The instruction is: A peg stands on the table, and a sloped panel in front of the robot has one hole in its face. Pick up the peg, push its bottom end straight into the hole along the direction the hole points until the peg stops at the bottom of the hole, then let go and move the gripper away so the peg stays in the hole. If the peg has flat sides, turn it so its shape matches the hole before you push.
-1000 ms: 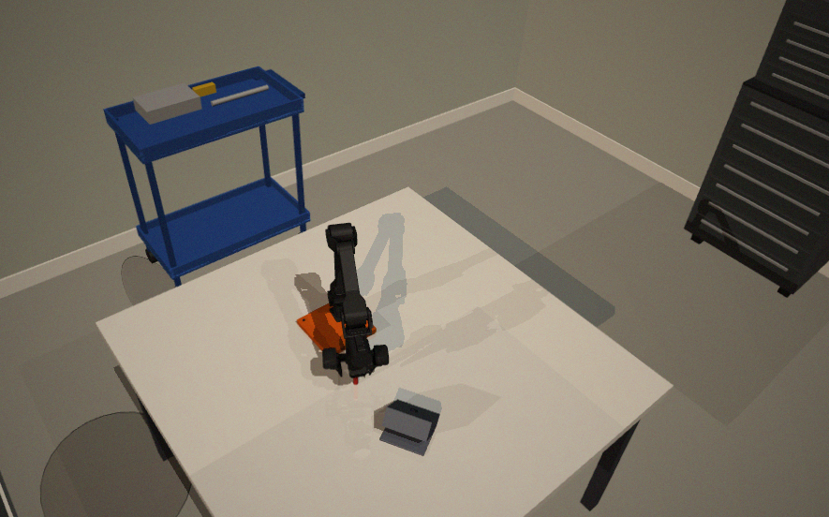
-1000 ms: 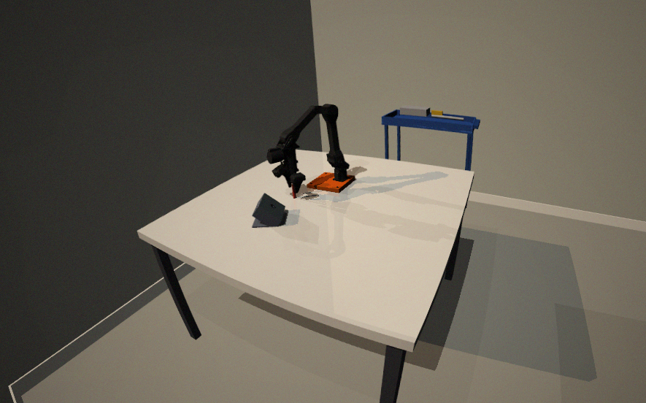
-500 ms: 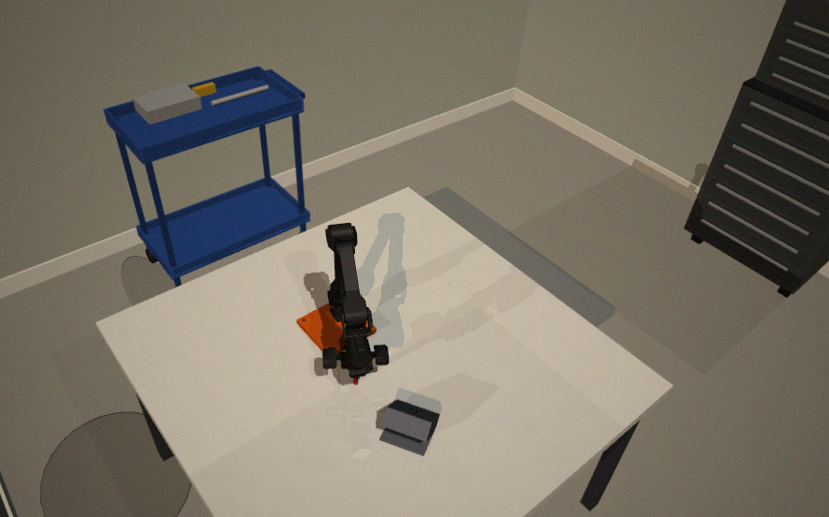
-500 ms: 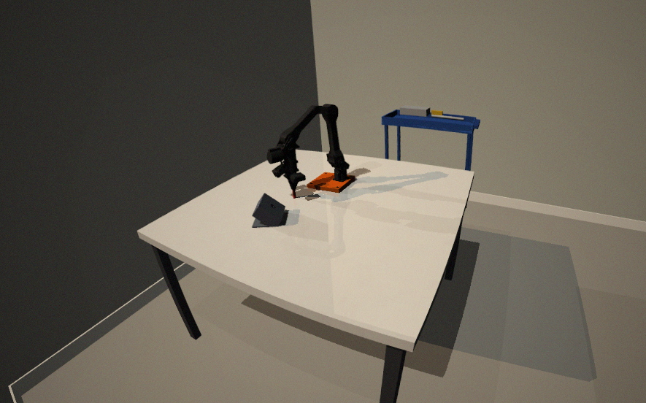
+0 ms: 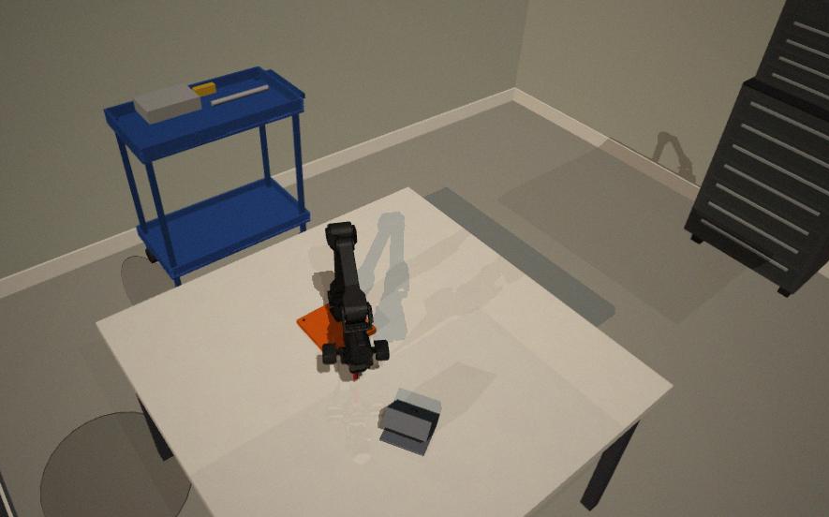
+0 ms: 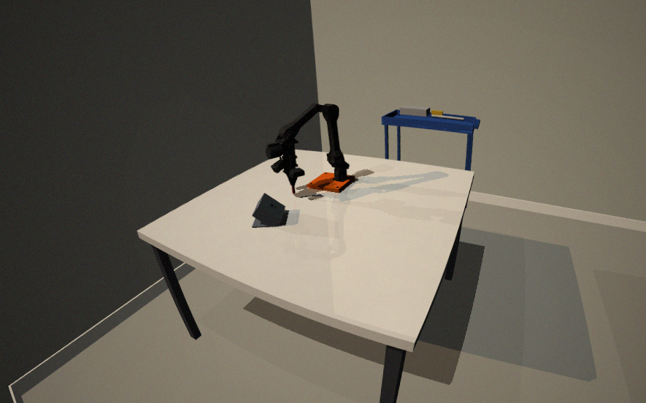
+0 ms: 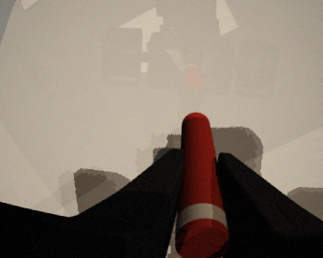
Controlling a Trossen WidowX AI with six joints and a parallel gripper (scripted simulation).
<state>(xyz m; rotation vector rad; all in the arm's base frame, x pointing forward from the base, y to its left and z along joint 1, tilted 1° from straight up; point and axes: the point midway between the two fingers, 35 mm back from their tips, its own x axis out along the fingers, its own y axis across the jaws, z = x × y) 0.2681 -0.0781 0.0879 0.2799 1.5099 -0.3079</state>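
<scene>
Red peg low centre of wrist view, just above the counter | fingers clamped on its upper part | your risk: a round peg can slip or tilt when lifted toward the sloped panel.

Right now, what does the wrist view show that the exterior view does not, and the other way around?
Only the wrist view shows the grip closely: both fingers of the hand press the sides of the red peg, which has a pale band near its end and looks round.

Only the exterior view shows the sloped panel standing apart from the peg, the orange base plate, the whole arm and the blue cart.

Both show the hand shut on the peg, over the white table.
</scene>
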